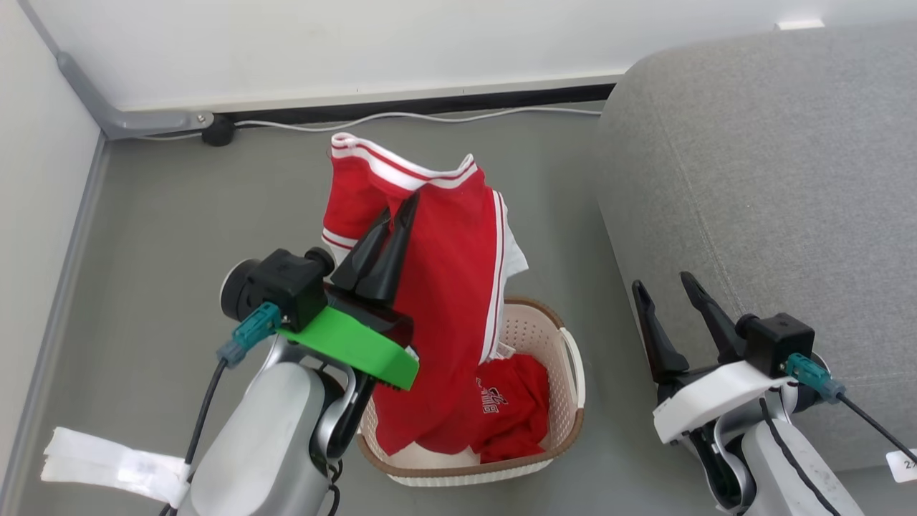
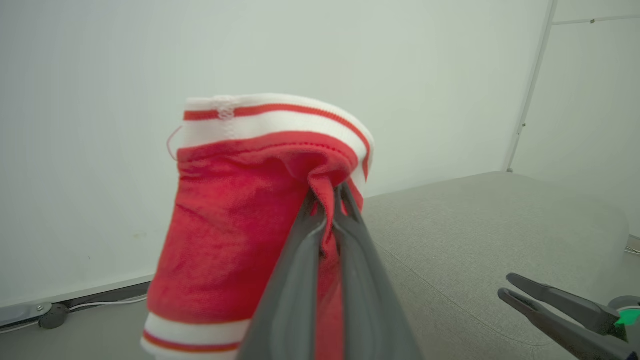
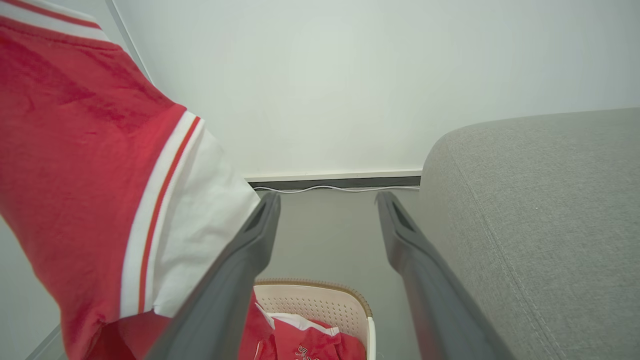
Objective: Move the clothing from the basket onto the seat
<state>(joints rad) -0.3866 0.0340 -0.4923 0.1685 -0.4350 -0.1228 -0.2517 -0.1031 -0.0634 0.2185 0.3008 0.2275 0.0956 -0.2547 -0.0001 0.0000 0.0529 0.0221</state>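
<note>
My left gripper [image 1: 402, 203] is shut on a red garment with white stripe trim [image 1: 444, 287], holding it up above the basket [image 1: 566, 401]; its lower end still hangs into the basket. The left wrist view shows the fabric [image 2: 235, 225] pinched between the fingertips [image 2: 327, 195]. A second red garment with a white logo [image 1: 509, 408] lies inside the cream basket [image 3: 320, 300]. The grey seat [image 1: 774, 193] rises to the right. My right gripper [image 1: 663, 285] is open beside the seat's front, right of the basket, holding nothing.
A white cable [image 1: 430, 116] runs along the dark skirting at the wall. A grey conduit [image 1: 107, 115] bends in the left corner. White tape [image 1: 114, 466] is stuck to my left arm's cable at the lower left. A paper tag [image 1: 904, 464] hangs near my right arm.
</note>
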